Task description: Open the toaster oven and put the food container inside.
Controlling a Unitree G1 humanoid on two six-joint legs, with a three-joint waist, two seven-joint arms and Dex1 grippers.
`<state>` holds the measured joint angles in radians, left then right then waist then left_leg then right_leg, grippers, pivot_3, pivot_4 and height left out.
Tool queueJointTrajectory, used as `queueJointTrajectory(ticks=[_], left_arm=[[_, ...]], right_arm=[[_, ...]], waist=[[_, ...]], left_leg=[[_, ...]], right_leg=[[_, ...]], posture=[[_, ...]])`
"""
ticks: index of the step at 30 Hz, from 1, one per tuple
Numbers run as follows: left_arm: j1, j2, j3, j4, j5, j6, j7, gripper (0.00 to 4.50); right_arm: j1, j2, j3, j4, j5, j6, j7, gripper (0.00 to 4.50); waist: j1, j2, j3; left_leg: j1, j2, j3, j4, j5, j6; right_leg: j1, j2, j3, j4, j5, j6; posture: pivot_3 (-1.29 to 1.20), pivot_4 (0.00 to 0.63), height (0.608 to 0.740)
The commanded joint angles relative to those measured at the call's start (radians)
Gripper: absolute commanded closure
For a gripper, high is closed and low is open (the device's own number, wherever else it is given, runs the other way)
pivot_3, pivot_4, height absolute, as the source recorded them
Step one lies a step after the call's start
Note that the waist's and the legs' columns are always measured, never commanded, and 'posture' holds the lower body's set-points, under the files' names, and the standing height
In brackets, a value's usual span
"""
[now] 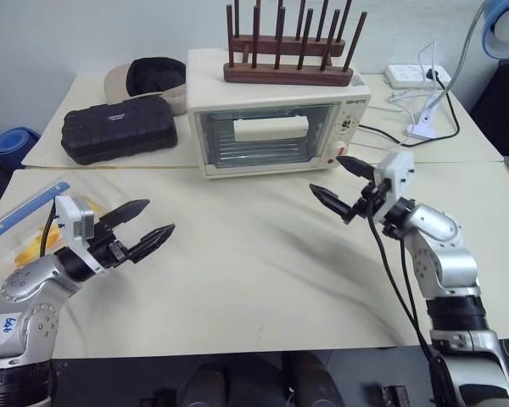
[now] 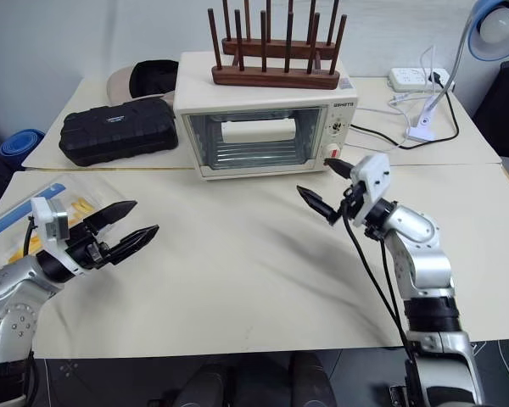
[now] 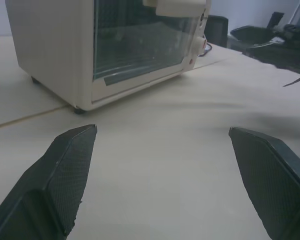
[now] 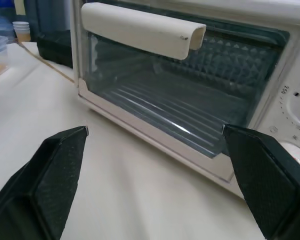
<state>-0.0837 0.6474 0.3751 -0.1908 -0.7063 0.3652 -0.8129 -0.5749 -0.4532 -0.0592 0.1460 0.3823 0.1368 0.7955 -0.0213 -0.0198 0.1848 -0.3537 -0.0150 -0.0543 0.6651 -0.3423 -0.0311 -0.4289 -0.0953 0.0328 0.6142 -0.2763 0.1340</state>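
- Toaster oven (image 1: pixel 276 127): cream-white box, glass door closed, white bar handle (image 4: pixel 142 29), wire rack inside; back-centre of table (image 1: pixel 263 280).
- Food container (image 1: pixel 25 222): clear, blue strip, orange food; far left, behind left gripper (image 1: pixel 146 229).
- Left gripper, right gripper (image 1: pixel 341 185): fingers wide apart, holding nothing.

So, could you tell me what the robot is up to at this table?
It is meant to open the oven and put the container inside, but nothing is held yet. The oven door is closed. The right gripper hangs open in front of the oven, near the knobs. The left gripper is open too, over the table, with the container lying at the table's left edge beside that arm.
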Motion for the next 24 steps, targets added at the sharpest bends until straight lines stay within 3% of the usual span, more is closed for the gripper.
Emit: queueJointTrajectory(ticks=[1, 10, 19, 24], left_arm=[[-0.024, -0.002, 0.007, -0.018, -0.016, 0.003, -0.004, 0.0], [-0.042, -0.031, -0.044, 0.007, 0.039, -0.022, 0.002, 0.0], [-0.116, -0.057, -0.024, 0.071, 0.02, -0.003, 0.022, 0.0], [-0.279, -0.085, 0.0, 0.145, -0.018, 0.019, 0.073, 1.21]], right_arm=[[-0.102, 0.035, 0.023, 0.061, -0.022, -0.021, 0.002, 0.03], [-0.224, 0.094, 0.041, 0.181, -0.037, -0.122, 0.077, 0.03], [-0.065, 0.06, 0.055, -0.013, -0.013, -0.152, 0.189, 0.03], [0.021, 0.021, 0.063, -0.066, -0.054, -0.151, 0.183, 0.0]], waist=[[-0.006, 0.0, 0.0], [-0.008, 0.0, 0.0], [-0.009, 0.001, 0.0], [-0.007, 0.001, 0.0]], left_leg=[[0.0, 0.0, 0.0, 0.0, 0.0, 0.0], [-0.002, 0.001, 0.001, -0.001, 0.0, -0.001], [-0.002, 0.001, 0.003, -0.002, -0.001, -0.001], [-0.003, 0.001, 0.006, 0.0, -0.001, -0.001]], right_leg=[[0.0, 0.0, 0.0, 0.0, 0.0, 0.0], [-0.002, 0.0, -0.001, 0.002, 0.0, 0.0], [-0.005, 0.0, -0.001, 0.003, 0.0, 0.001], [-0.007, 0.0, 0.0, 0.006, 0.0, 0.001]], posture=[[0.0, 0.15, 0.74], [0.0, 0.15, 0.74], [0.0, 0.15, 0.74], [0.0, 0.15, 0.74]])
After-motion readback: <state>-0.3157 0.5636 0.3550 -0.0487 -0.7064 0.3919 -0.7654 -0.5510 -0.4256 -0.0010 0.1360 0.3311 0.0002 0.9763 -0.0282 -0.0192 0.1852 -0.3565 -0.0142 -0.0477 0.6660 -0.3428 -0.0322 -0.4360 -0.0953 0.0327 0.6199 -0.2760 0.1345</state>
